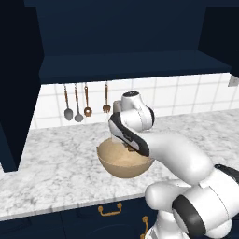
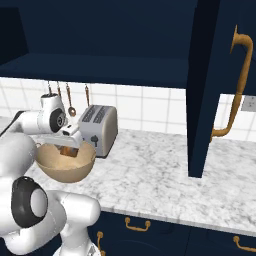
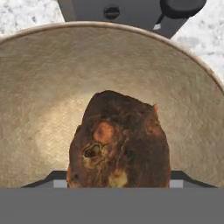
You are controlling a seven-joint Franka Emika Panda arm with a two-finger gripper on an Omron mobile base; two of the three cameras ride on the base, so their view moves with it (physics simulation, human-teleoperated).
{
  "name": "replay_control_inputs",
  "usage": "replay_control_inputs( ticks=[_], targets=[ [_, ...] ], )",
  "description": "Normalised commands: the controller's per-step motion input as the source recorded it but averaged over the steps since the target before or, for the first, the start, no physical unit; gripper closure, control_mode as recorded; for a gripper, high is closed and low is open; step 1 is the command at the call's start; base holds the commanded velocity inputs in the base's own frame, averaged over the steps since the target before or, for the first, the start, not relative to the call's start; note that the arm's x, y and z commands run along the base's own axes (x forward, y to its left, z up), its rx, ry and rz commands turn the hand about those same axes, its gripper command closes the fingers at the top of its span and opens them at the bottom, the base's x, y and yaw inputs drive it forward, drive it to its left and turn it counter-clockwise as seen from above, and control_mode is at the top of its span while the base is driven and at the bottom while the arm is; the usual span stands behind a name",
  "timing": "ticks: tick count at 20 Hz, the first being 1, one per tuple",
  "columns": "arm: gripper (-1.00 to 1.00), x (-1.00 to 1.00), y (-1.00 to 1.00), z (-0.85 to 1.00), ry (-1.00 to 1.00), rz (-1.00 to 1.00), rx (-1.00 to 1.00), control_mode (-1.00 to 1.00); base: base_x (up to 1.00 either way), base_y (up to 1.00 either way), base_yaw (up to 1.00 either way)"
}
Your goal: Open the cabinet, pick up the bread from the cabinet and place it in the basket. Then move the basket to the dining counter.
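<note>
Bread [image 3: 119, 142] is being gripped between the gripper's [image 3: 118, 183] finger tips at the bottom centre of the hand view, over the hollow of the basket [image 3: 39, 87]. At centre left of the right base view, the basket [image 2: 75, 172] is being seen beside the toaster [image 2: 100, 129] on the marble counter [image 2: 160, 175], below the opened cabinet [image 2: 210, 75].

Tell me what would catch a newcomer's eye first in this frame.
Most striking is the bread, a dark crusty lump looming large in the hand view, held between the gripper fingers just above the inside of the basket. Next comes the basket itself, sitting on the marble counter beside the toaster. Above, the cabinet stands open, its brass-handled door swung out over the counter on the right.
</note>
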Motion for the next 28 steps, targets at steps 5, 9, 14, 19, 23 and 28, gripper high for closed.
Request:
replay_control_inputs(
  ticks=[5, 9, 14, 19, 23, 28],
  targets=[
    [1.0, 0.44, 0.27, -0.64, 0.19, 0.0, 0.0, -1.0, 0.0, 0.0, 0.0],
    [1.0, 0.2, 0.23, -0.5, 0.1, 0.0, 0.0, -1.0, 0.0, 0.0, 0.0],
    [1.0, 0.07, 0.01, -0.5, -0.02, 0.0, 0.0, -1.0, 0.0, 0.0, 0.0],
    [1.0, 0.0, 0.0, -0.24, -0.01, 0.0, 0.0, -1.0, 0.0, 0.0, 0.0],
    [-1.0, 0.0, 0.0, 0.0, 0.0, 0.0, 0.0, -1.0, 0.0, 0.0, 0.0],
    [-1.0, -0.21, -0.01, 0.04, -0.02, 0.0, 0.01, -1.0, 0.0, 0.0, 0.0]
  ],
)
